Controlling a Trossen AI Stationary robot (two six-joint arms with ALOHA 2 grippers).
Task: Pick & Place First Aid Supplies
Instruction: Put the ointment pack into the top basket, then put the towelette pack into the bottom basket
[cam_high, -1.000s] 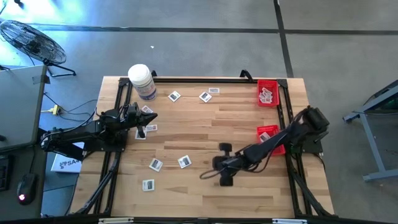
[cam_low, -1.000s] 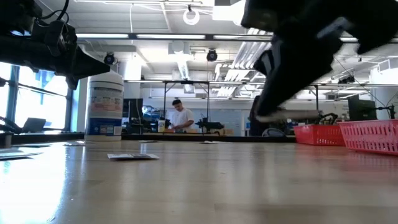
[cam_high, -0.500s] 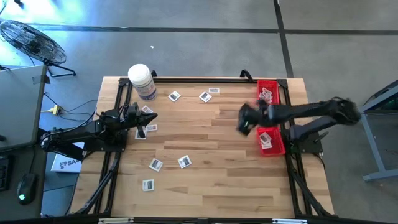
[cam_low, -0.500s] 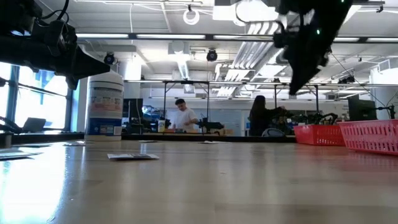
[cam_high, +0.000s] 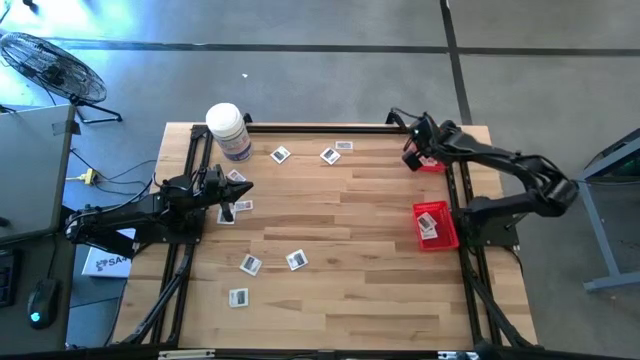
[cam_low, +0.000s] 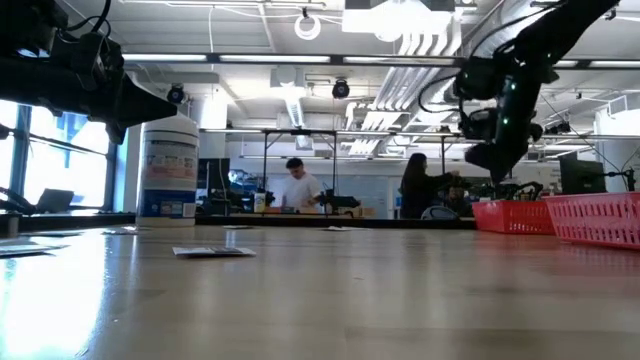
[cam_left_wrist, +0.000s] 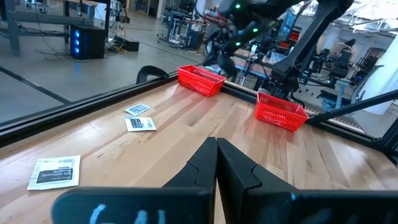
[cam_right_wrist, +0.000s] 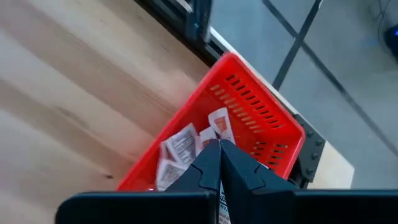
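Nearest the front edge of the table (cam_high: 330, 300), three white packets (cam_high: 250, 264) lie flat toward the left side, two side by side and one closer to the edge. Midway along the right edge sits a red basket (cam_high: 446, 236) with a packet or two inside. Beside the left edge the left gripper (cam_high: 240, 188) hangs with its fingers pressed together, holding nothing; a few packets lie right under and beside its tip. Further back, three more packets are scattered near the back edge, right of the big white jar (cam_high: 229, 130) in the back left corner. In the back right corner a second red basket (cam_right_wrist: 261, 130) holds several packets in a small heap. The right gripper (cam_high: 409, 158) hovers over this basket's inner side, its fingers (cam_right_wrist: 208, 163) closed on a packet, pointing down at the heap.
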